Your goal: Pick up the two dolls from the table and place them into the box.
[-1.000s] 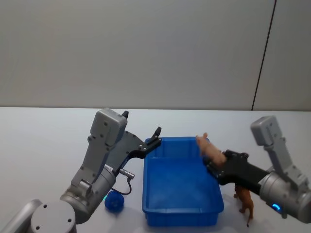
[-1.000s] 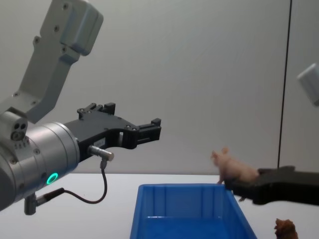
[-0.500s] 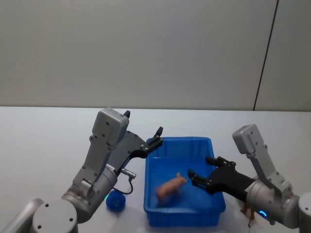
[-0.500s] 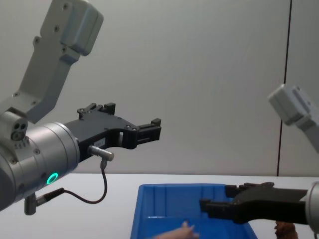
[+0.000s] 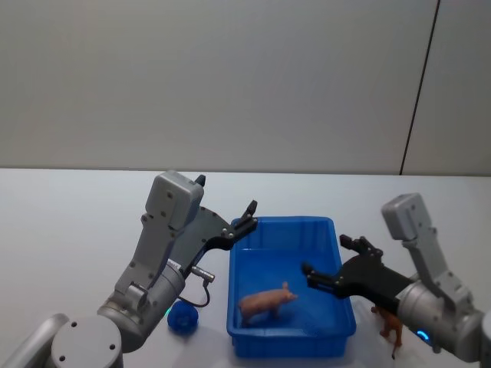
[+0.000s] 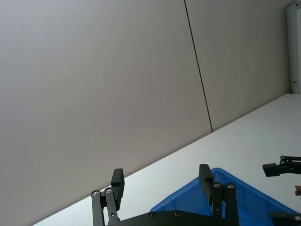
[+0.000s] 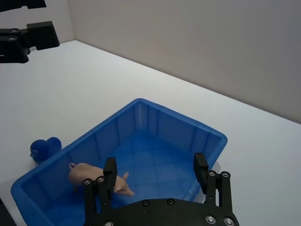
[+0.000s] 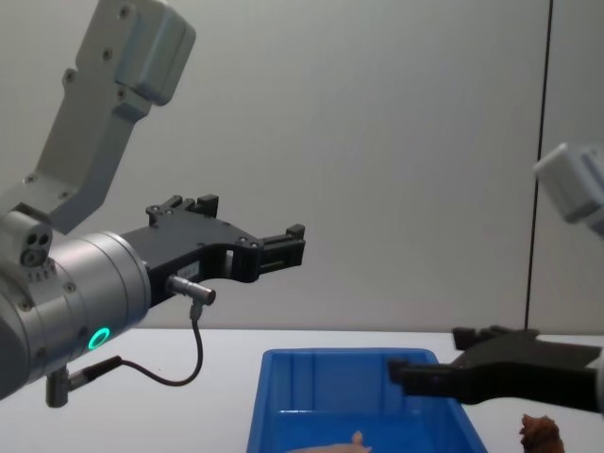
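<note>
The pale pink doll (image 5: 265, 301) lies loose on the floor of the blue box (image 5: 291, 221), also seen as doll (image 7: 94, 176) in box (image 7: 141, 101). My right gripper (image 5: 326, 258) hangs open over the box's right side, with nothing between its fingers (image 7: 109, 172). The reddish-brown doll (image 5: 390, 326) stands on the white table (image 5: 77, 222) just right of the box, partly behind my right arm. My left gripper (image 5: 242, 222) hovers open above the box's far-left corner. The chest view shows the box (image 8: 330, 382), the right gripper (image 8: 429, 354) and the brown doll (image 8: 540, 432).
A small dark-blue toy (image 5: 180, 318) lies on the table left of the box, by my left arm's base; the right wrist view shows this toy (image 7: 43, 148) too. A grey wall stands behind the table.
The pink doll left my right gripper, fell into the box and settled on its floor. My right gripper opened and drew back slightly to the right. The left arm stayed still.
</note>
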Robot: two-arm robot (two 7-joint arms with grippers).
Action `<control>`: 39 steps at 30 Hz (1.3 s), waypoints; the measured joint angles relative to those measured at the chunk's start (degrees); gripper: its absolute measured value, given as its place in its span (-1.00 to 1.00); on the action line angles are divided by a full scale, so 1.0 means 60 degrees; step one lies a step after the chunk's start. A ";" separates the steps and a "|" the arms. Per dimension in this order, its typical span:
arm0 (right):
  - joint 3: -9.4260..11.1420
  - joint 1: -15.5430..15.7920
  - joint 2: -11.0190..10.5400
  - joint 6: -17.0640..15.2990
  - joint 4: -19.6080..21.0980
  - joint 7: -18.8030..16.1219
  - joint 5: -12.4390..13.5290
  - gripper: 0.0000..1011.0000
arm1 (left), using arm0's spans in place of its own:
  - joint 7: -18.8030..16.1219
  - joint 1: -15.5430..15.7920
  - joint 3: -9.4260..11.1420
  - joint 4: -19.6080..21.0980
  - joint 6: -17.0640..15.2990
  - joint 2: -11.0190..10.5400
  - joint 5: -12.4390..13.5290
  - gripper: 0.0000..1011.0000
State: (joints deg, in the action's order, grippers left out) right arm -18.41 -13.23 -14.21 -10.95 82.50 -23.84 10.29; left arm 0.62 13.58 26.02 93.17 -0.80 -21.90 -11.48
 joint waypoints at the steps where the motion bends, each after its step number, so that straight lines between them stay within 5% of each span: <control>1: 0.0040 0.0067 -0.0061 0.0043 0.0082 0.0046 0.0070 0.98 | 0.0000 0.0000 0.0001 0.0000 0.0000 0.0000 0.0000 0.98; 19: 0.0657 0.1214 -0.1106 -0.0069 0.1024 0.0825 0.0921 0.98 | 0.0000 0.0000 0.0000 0.0000 0.0000 0.0000 0.0000 0.98; 39: 0.0866 0.1408 -0.1339 -0.1058 0.0716 0.1148 0.1546 0.98 | 0.0001 0.0000 0.0000 0.0000 0.0001 0.0000 0.0000 0.98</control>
State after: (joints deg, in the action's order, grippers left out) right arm -13.22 -4.78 -22.25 -17.30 86.79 -16.96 19.56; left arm 0.63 13.58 26.02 93.18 -0.79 -21.89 -11.48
